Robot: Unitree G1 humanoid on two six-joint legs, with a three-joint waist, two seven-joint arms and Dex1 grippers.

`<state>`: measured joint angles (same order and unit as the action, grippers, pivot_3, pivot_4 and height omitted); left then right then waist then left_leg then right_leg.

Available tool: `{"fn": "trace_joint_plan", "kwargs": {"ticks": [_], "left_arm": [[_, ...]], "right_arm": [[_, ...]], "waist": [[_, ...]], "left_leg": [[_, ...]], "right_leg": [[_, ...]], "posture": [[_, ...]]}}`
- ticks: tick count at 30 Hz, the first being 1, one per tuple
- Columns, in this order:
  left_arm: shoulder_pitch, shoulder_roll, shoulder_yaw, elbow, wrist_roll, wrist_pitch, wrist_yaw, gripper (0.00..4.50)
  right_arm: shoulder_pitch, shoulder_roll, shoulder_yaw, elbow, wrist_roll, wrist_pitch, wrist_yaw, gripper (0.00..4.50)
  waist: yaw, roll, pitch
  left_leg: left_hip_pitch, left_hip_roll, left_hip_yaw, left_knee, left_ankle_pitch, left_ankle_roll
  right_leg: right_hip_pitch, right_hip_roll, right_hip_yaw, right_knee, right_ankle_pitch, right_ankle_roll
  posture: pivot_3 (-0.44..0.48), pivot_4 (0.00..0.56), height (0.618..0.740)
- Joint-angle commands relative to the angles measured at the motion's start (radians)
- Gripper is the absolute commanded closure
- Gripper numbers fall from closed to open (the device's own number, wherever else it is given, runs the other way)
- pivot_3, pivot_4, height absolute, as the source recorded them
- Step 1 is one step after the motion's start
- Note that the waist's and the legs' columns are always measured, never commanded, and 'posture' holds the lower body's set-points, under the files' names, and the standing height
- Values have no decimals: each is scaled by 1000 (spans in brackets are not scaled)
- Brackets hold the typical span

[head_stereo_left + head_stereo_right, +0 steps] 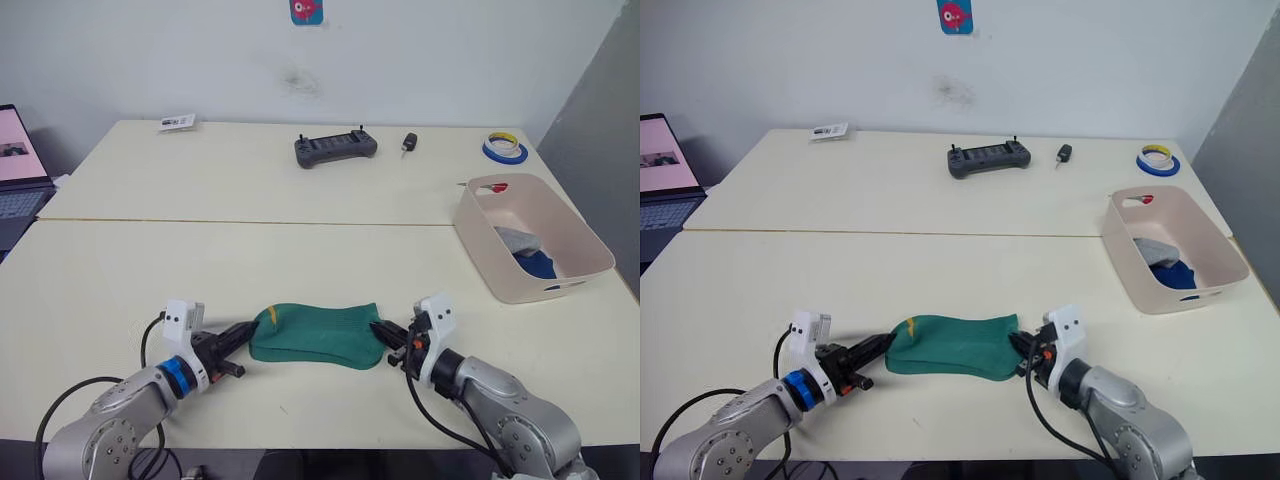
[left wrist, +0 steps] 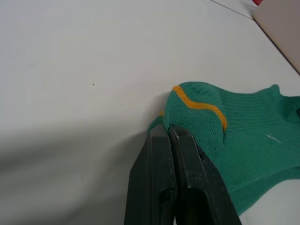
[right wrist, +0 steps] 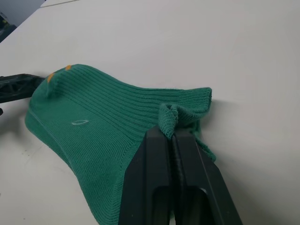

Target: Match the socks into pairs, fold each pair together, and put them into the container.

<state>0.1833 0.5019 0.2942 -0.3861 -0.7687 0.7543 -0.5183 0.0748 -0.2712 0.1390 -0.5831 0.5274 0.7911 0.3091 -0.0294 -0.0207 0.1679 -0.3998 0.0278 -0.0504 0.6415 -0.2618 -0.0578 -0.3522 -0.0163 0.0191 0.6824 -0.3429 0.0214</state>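
From the left eye view, the green pair (image 1: 318, 336) lies flat on the table (image 1: 300, 260) at six o'clock, the left gripper (image 1: 243, 336) at its toe end and the right gripper (image 1: 384, 334) at its cuff end. The container (image 1: 560, 250), at three o'clock, already holds a grey sock (image 1: 517, 240) and a dark blue one (image 1: 538, 264).

In the left wrist view, the left fingers (image 2: 161, 178) are pressed together on the yellow-striped toe edge.

In the right wrist view, the right fingers (image 3: 159, 173) pinch a bunched fold of the cuff.

To fold cleanly, one end should probably be carried over the other while that end stays pinned, keeping both layers together so the socks do not slide apart before the transfer to the container.
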Motion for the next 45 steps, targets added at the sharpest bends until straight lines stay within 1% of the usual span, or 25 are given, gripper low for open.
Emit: {"fn": "trace_joint_plan", "kwargs": {"ticks": [1, 5, 8, 13, 15, 18, 28, 35, 40, 44, 45], "left_arm": [[-18, -3, 16, -15, 4, -35, -5, 4489], [-51, -6, 55, -34, -35, -35, 13, 4489], [-63, 15, 93, -68, -82, -14, 12, 4489], [-14, 43, 140, -123, -151, 28, 15, 4489], [19, 40, 138, -131, -148, 24, 16, 4489], [52, 23, 107, -132, -121, -1, 17, 4489], [82, -10, 18, -115, -43, -43, 19, 4489], [90, -10, 3, -87, 20, -76, 21, 4489], [113, -22, -19, -94, 37, -79, 23, 4489], [123, -41, -9, -96, 5, -87, 5, 4489], [126, -36, -8, -97, 7, -86, 0, 4498]], "right_arm": [[7, 0, -10, -28, -2, -44, 14, 4500], [2, 10, -24, -56, 28, -55, 23, 4500], [-2, 17, -38, -85, 59, -50, 27, 4500], [-5, 10, -55, -114, 106, -29, 27, 4500], [-5, 5, -56, -112, 116, -24, 26, 4500], [-4, -6, -49, -85, 104, -27, 30, 4500], [11, -33, -33, -34, 75, -39, 37, 4500], [10, -30, -10, -6, 35, -52, 33, 4500], [-3, -29, 0, 5, 24, -49, 33, 4500], [-4, -30, -3, 6, 25, -51, 38, 4500], [-3, -28, -8, 4, 26, -51, 37, 4259]], "waist": [[0, 0, 0], [0, 0, 0], [0, 0, 0], [-2, 0, 0], [-2, 0, 0], [0, 0, 0], [0, 0, 0], [0, 0, 0], [0, 0, 0], [0, 0, 0], [0, 0, 0]], "left_leg": [[0, 0, 0, 0, 0, 0], [0, 0, 0, 0, 0, 0], [0, 0, 0, 0, 0, 0], [0, 0, 0, 0, 0, 0], [0, 0, 0, 0, 0, 0], [0, 0, 0, 0, 0, 0], [0, 0, 0, 0, 0, 0], [0, 0, 0, 0, 0, 0], [0, 0, 0, 0, 0, 0], [0, 0, 0, 0, 0, 0], [0, 0, 0, 0, 0, 0]], "right_leg": [[0, 0, 0, 0, 0, 0], [0, 0, 0, 0, 0, 0], [0, 0, 0, 0, 0, 0], [0, 0, 0, 0, 0, 0], [1, 0, 0, 0, 0, 0], [1, 0, 0, 0, 0, 0], [1, 0, 0, 0, 0, 0], [1, 0, 0, 0, 0, 0], [1, 0, 0, 0, 0, 0], [1, 0, 0, 0, 0, 0], [1, 0, 0, 0, 0, 0]], "posture": [[0, 150, 740], [0, 150, 740], [0, 150, 740], [0, 150, 740], [0, 150, 740], [0, 150, 740], [0, 150, 740], [0, 150, 740], [0, 150, 740], [0, 150, 740], [0, 150, 740]]}}
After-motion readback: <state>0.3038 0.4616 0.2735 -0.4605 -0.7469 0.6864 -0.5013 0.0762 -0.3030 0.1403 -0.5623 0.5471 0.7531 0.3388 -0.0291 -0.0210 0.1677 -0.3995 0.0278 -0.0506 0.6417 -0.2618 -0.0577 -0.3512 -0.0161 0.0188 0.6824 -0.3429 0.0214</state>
